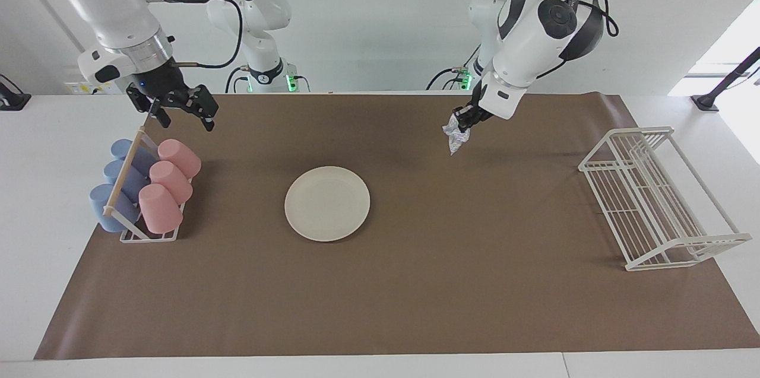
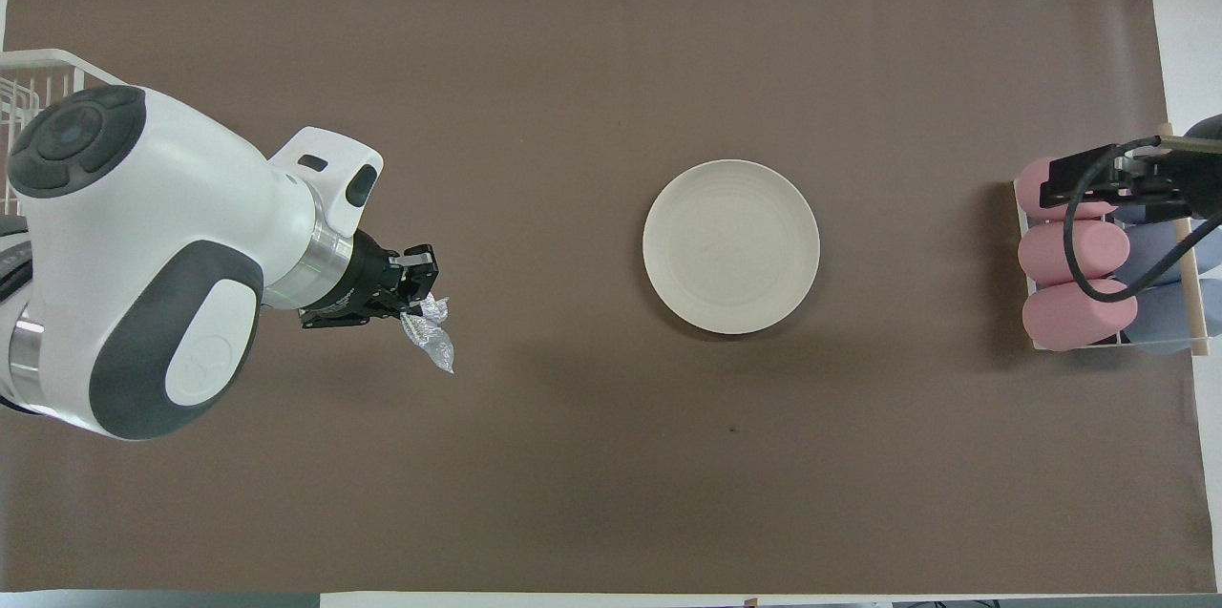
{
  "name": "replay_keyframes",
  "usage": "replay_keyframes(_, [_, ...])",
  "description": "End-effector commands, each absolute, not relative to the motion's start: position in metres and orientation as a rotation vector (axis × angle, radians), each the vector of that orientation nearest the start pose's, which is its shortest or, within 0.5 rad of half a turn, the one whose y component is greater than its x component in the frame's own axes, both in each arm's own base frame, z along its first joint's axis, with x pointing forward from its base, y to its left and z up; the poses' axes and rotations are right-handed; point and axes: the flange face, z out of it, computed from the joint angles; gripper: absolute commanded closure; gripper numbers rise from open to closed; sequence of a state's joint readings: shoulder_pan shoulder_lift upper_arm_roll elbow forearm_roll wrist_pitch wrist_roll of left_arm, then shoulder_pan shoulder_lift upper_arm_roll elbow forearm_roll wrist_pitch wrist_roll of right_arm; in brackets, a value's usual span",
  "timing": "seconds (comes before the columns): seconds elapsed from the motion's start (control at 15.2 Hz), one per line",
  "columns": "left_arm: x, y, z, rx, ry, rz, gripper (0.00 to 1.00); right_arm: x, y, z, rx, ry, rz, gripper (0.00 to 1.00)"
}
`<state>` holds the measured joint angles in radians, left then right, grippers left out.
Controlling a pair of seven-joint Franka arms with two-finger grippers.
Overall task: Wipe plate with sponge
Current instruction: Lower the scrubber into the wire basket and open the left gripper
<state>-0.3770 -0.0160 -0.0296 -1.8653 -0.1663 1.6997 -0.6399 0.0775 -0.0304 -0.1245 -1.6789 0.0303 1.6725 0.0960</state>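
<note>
A brown mat (image 1: 415, 283) fills most of the frame. A wire rack (image 1: 656, 200) sits at middle right and a cup rack (image 1: 142, 188) at middle left. The plate (image 1: 327, 203) lies bare near the centre. At upper left, the right gripper (image 1: 178, 114) hangs spread wide above the cups. At upper right, the left gripper (image 1: 463, 120) pinches the dangling sponge (image 1: 455, 139) over the mat.

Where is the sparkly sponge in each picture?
Facing view: the sponge hangs from the shut left gripper, up in the air, toward the upper right of the picture.
Overhead view: the sponge hangs left of the middle.
Shared landmark: the plate, flat on the brown mat.
</note>
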Motion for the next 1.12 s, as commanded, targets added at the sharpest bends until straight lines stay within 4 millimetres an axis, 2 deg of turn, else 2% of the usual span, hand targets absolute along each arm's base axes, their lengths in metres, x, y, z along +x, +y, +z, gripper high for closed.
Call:
replay_keyframes(0.0, [0.491,-0.218,0.521,-3.012,-0.376,0.307,1.0,0.546,-0.042,0.609,-3.097,0.19,0.007,0.0])
replay_keyframes(0.2, [0.492,-0.209,0.529,-2.861,-0.328,0.284,1.0,0.548,-0.042,0.615,-3.106,0.037,0.018,0.0])
replay_keyframes(0.26, [0.494,-0.205,0.53,-2.812,-0.326,0.288,1.0,0.548,-0.042,0.615,-3.103,0.039,0.013,0.0])
replay_keyframes(0.39, [0.496,-0.21,0.526,-2.668,-0.267,0.256,1.0,0.551,-0.041,0.618,-3.105,0.035,-0.024,0.0])
replay_keyframes(0.59, [0.499,-0.199,0.52,-2.446,-0.23,0.184,1.0,0.557,-0.03,0.622,-3.105,0.016,-0.053,0.0])
replay_keyframes(0.72, [0.511,-0.187,0.507,-2.308,-0.208,0.12,1.0,0.558,-0.011,0.63,-3.106,0.017,-0.061,0.0])
replay_keyframes(0.79, [0.516,-0.18,0.508,-2.259,-0.207,0.088,1.0,0.557,-0.008,0.633,-3.107,0.022,-0.065,0.0])
replay_keyframes(1.05, [0.526,-0.151,0.497,-2.048,-0.043,0.061,1.0,0.554,-0.014,0.631,-3.106,0.036,-0.053,0.0])
